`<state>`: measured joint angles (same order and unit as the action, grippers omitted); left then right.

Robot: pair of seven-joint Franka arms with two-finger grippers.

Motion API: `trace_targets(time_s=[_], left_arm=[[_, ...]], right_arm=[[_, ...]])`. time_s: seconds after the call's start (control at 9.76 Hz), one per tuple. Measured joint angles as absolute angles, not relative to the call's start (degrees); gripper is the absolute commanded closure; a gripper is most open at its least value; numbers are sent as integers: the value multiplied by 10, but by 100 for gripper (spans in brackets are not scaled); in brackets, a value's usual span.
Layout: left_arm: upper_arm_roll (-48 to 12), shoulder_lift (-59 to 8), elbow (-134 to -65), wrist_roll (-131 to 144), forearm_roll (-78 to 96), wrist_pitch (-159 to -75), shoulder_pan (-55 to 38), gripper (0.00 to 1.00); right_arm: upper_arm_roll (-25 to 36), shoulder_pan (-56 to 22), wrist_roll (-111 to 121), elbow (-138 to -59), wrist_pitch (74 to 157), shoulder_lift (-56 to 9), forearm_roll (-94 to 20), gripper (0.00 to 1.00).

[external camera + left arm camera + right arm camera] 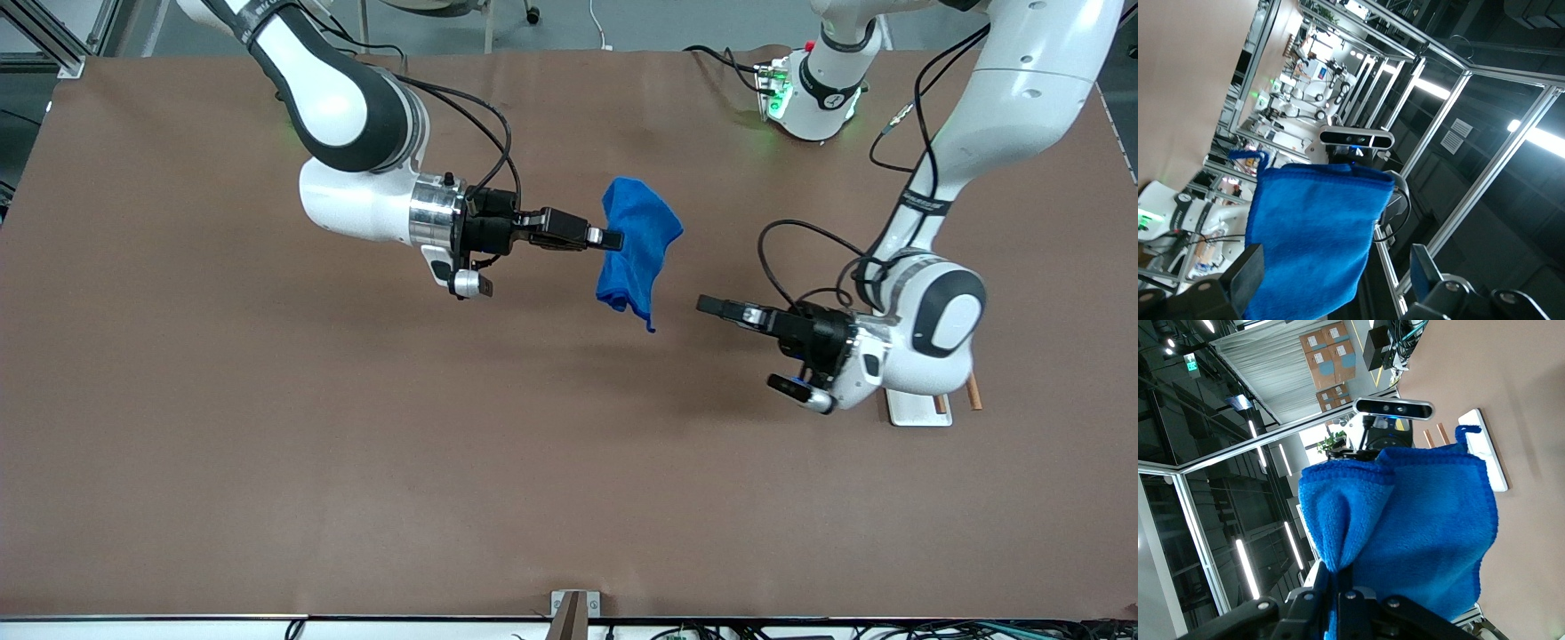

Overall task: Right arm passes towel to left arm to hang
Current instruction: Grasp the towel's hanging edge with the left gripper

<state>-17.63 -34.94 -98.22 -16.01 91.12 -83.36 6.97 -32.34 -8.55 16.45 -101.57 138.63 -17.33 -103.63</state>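
Right end effector point(612, 238): up in the air over the middle of the tabletop point(267, 462), pointing toward the left arm's end. Fingers pinched tight on a bunched fold of the towel; the right wrist view shows the cloth gathered into the closed fingers point(1345, 590).

Towel point(636, 252): bright blue, soft pile, held clear of the tabletop by the right end effector alone. It hangs crumpled from the grip, the bulk spreading out past the fingertips, one corner trailing to a point at its low end in the front view. Its shadow falls on the tabletop beneath.

Towel loop point(1251, 157): small blue loop at one corner, seen standing off the cloth edge in both wrist views point(1463, 433).

Left end effector point(711, 307): in the air over the tabletop toward the left arm's end, aimed at the towel, near it but apart from it. Fingers spread wide with nothing between them; in the left wrist view the two fingers point(1248, 273) frame the hanging cloth point(1315, 240), one to each side of it.

White base plate point(918, 407): flat on the tabletop under the left arm's wrist, mostly hidden by it; two thin copper-coloured rods point(974, 391) stand at it.

Tabletop: brown, matte, covering the whole working area.
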Motion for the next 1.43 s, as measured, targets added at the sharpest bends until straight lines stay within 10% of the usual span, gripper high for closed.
trace_targets(time_s=[1.13,1.43], left_arm=[[-213,-387,-995,-247,913,-826,42,42],[-213,-387,-995,-226,918,-818,43,78]], right_arm=[[-324,-86,170,-1015,1386,-173,-1047,100],[-324,-86,171,-1015,1386,-173,-1047,100]])
